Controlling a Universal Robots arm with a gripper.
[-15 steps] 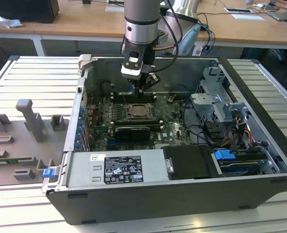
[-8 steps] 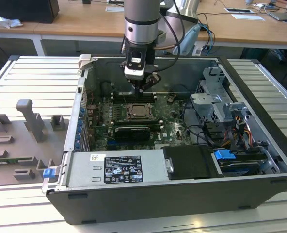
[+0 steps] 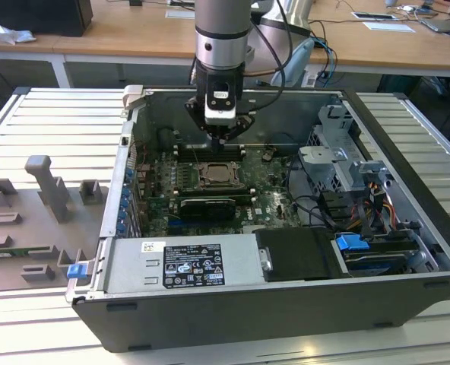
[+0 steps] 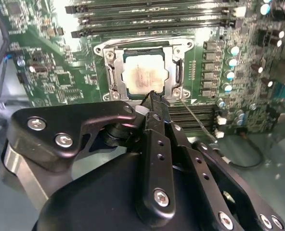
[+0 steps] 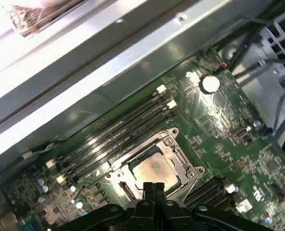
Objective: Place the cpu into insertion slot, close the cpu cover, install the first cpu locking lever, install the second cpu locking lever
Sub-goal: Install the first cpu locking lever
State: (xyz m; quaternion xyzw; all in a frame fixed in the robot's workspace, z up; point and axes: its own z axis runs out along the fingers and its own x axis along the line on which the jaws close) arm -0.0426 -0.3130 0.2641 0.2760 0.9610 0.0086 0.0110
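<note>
**A:** ok so what's crowding the arm [image 3: 223, 38] in there?

**B:** Biggest first: the ribbed metal table [image 3: 58, 122] is carrying a dark computer case [image 3: 232, 327] that's lying open on its side. Its sheet-metal walls are boxing the arm in. A silver power supply [image 3: 179, 266] is running along the near edge. A grey drive cage [image 3: 339, 152] with loose cables is crowding the exterior view's right. A grey plastic fixture tray [image 3: 42, 213] is sitting outside the case, on the exterior view's left.

**A:** and down on the board?

**B:** The green motherboard [image 3: 274, 199] is lying flat on the case floor. Long black memory slots [image 4: 152, 19] are flanking the insertion slot [image 4: 177, 72] on two sides, and a black card [image 3: 206, 205] is standing just beside it. The matte black gripper [image 3: 223, 139] is hanging right above the slot, fingers [image 5: 149, 192] pressed together with nothing between them.

**A:** where's the chip?

**B:** The cpu [image 4: 143, 76], dull silver and square, is sitting in the insertion slot. It's showing through the window of the shiny cpu cover [image 4: 110, 72], which is lying flat around it. A thin wire lever [image 4: 198, 120] is angling out from one corner, close by the fingertips. Can't tell if it's latched.
</note>
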